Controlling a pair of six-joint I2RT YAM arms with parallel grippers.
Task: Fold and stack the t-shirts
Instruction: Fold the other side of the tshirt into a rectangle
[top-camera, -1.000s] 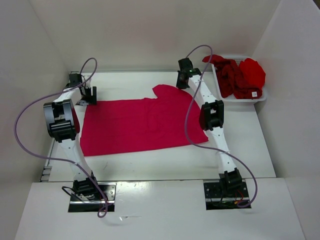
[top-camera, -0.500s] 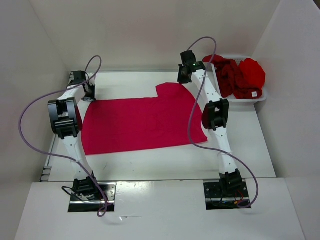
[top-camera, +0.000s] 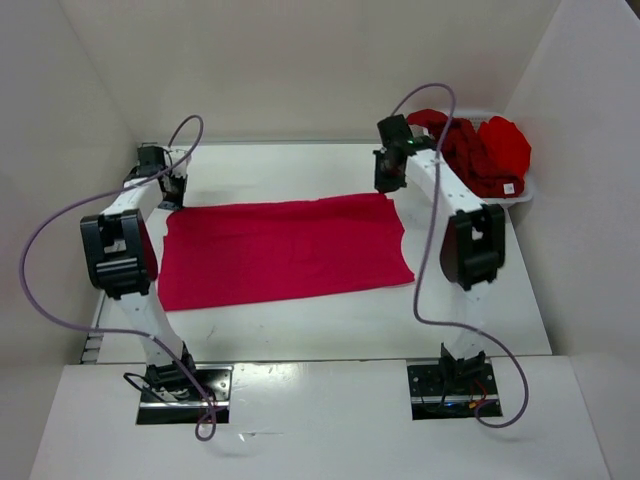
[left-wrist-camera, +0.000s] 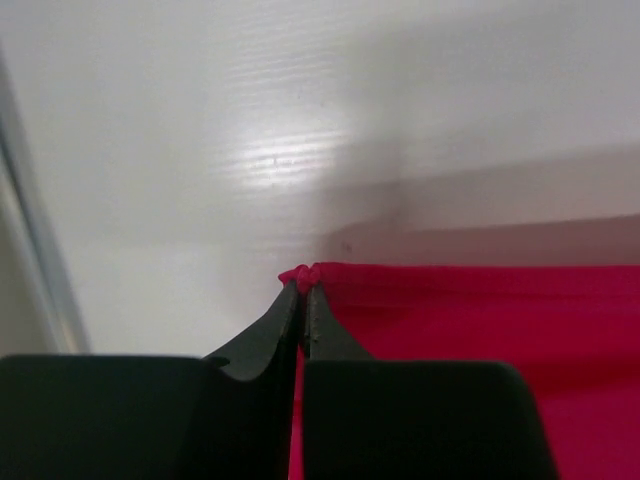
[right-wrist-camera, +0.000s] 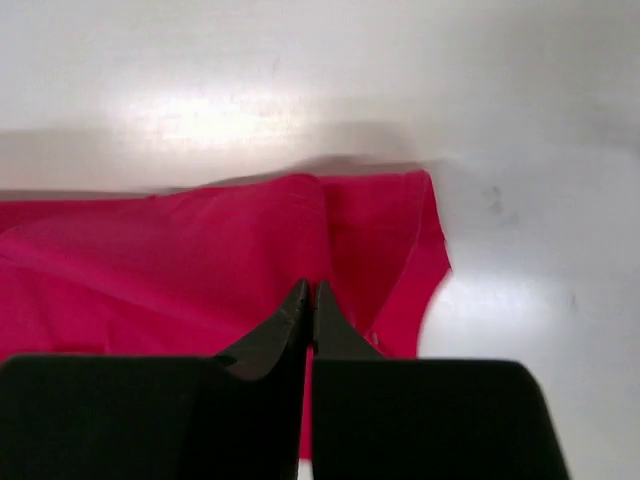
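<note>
— What did the left gripper (left-wrist-camera: 303, 284) have?
— It was clenched on a corner of the crimson t-shirt (top-camera: 285, 250). A nub of cloth showed right at its tips, and the rest lay spread to their right on the table (top-camera: 300, 320).
— And the right gripper (right-wrist-camera: 308, 292)?
— Pinched tight on the same shirt near its other far corner, with a ridge of cloth rising to the tips.
— Beyond that?
— Past those tips, the basket (top-camera: 521, 194) held the maroon t-shirt (top-camera: 458, 150) and the bright red t-shirt (top-camera: 505, 142).
</note>
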